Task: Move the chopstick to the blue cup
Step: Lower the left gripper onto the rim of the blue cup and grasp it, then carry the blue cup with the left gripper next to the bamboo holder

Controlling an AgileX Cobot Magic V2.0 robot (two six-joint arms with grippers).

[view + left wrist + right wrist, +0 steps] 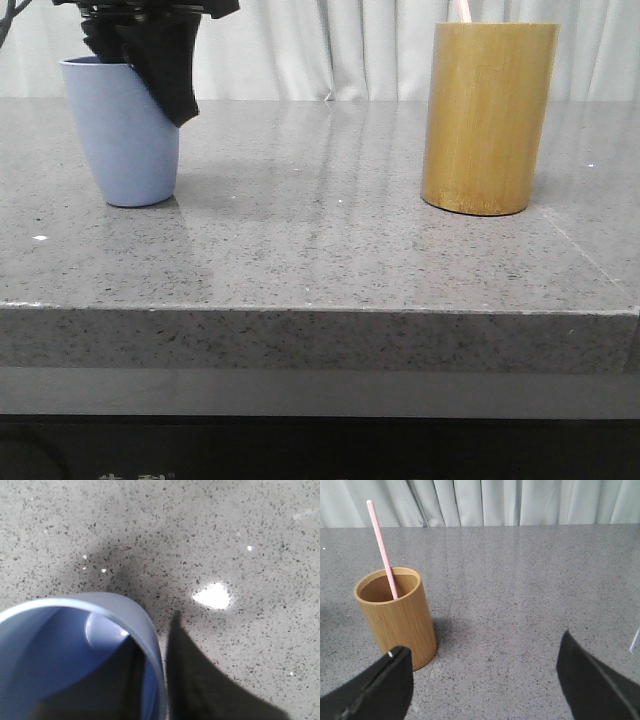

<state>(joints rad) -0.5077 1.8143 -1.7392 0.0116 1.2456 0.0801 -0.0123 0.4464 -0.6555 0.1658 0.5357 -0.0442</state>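
The left gripper straddled the rim of the blue cup near the surface's left edge, jaws closed; a nudge risked tipping it. 1 chopstick leaned in the bamboo holder. The right gripper hung wide open nearby.

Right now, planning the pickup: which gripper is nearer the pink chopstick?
Right. The right gripper hangs open beside the bamboo holder containing the chopstick; the left gripper straddles the blue cup's rim.

Grey speckled stone table, thick front edge; pale pleated curtain behind; bright light glare on surface
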